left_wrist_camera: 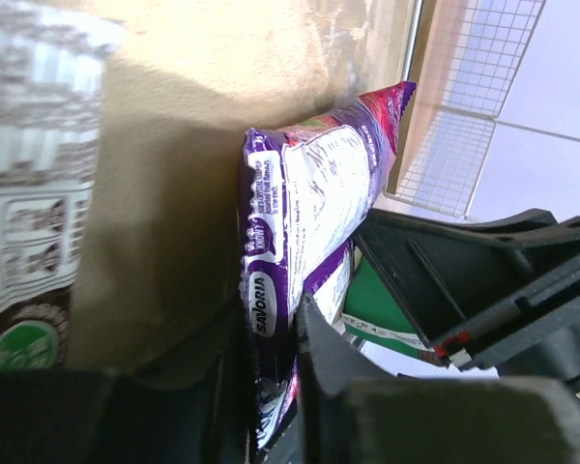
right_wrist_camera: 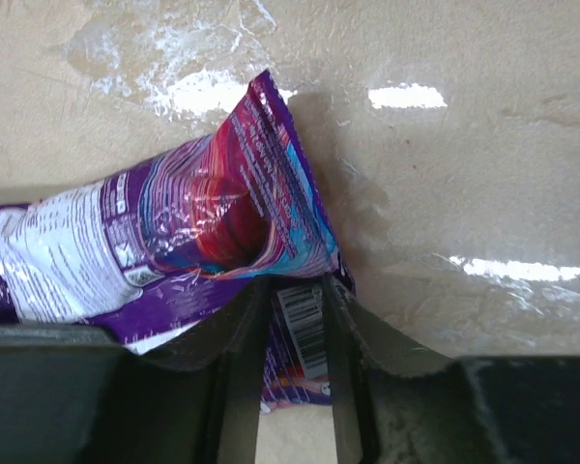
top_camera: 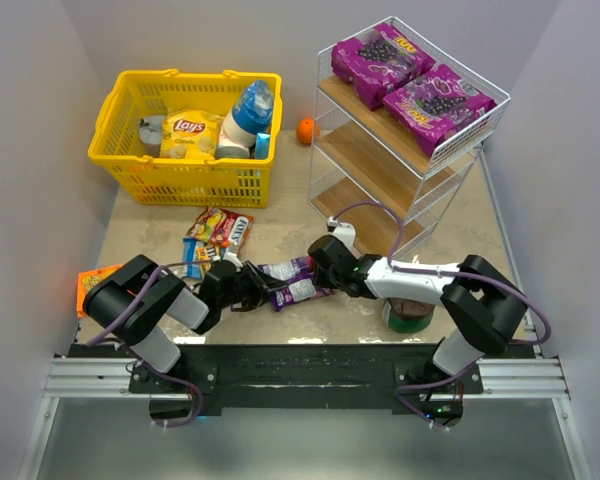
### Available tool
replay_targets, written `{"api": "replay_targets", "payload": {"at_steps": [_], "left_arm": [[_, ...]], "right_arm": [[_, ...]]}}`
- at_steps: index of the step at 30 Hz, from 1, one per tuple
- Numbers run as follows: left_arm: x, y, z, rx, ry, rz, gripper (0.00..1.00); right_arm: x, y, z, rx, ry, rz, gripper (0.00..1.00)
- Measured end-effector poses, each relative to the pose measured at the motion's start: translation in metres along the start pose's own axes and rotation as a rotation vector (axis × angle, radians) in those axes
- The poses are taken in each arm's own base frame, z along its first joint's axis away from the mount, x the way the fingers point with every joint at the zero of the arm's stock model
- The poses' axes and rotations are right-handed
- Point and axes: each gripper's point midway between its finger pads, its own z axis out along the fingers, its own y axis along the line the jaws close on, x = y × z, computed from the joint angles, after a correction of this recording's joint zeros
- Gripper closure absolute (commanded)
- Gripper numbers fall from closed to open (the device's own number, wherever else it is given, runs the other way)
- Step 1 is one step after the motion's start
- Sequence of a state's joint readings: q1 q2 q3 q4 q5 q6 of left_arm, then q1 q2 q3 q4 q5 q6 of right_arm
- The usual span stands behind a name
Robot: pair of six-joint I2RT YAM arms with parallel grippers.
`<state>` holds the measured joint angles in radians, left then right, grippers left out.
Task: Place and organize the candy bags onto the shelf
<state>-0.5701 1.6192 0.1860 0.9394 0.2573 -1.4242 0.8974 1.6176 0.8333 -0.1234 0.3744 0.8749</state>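
While two big purple bags (top_camera: 383,62) sit on top of the shelf (top_camera: 370,150), the small purple candy bag (top_camera: 292,283) is near the front of the table (top_camera: 300,195), with left fingers (left_wrist_camera: 319,372) clamped on one end and right fingers opening at the other.

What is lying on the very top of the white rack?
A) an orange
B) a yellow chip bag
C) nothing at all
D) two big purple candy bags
D: a big purple candy bag and its twin lie side by side on the top tier of the shelf, while the chip bag sits in the yellow basket and the orange is down on the table.
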Motion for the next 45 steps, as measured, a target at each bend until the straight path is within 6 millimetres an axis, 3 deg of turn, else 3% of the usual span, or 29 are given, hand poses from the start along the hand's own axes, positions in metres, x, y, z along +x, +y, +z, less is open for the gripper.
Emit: {"api": "replay_targets", "payload": {"at_steps": [2,7,16,20,25,29,32,39,45], "left_arm": [[-0.001,-0.002,0.001,0.003,0.0,0.007,1.0],[-0.001,-0.007,0.005,-0.002,0.011,0.041,1.0],[0.001,-0.041,0.007,0.06,0.062,0.098,1.0],[-0.002,-0.071,0.002,0.118,0.065,0.132,1.0],[-0.021,-0.146,-0.012,0.209,-0.011,0.233,1.0],[-0.045,-0.206,-0.034,0.284,-0.131,0.303,1.0],[-0.062,-0.24,-0.049,0.327,-0.208,0.331,1.0],[-0.083,-0.284,-0.054,0.362,-0.285,0.347,1.0],[-0.096,-0.318,-0.038,0.405,-0.307,0.348,1.0]], "right_arm": [[0.0,-0.003,-0.007,0.0,0.006,-0.006,0.53],[-0.01,-0.004,-0.036,-0.037,0.005,-0.034,0.36],[-0.062,0.025,-0.124,-0.276,-0.112,-0.086,0.3],[-0.084,0.038,-0.164,-0.392,-0.175,-0.081,0.27],[-0.09,0.043,-0.194,-0.488,-0.204,-0.092,0.26],[-0.081,0.048,-0.202,-0.555,-0.17,-0.128,0.26],[-0.065,0.051,-0.203,-0.603,-0.121,-0.166,0.25],[-0.01,0.054,-0.191,-0.741,0.044,-0.256,0.26],[0.019,0.033,-0.147,-0.622,0.114,-0.235,0.3]]}}
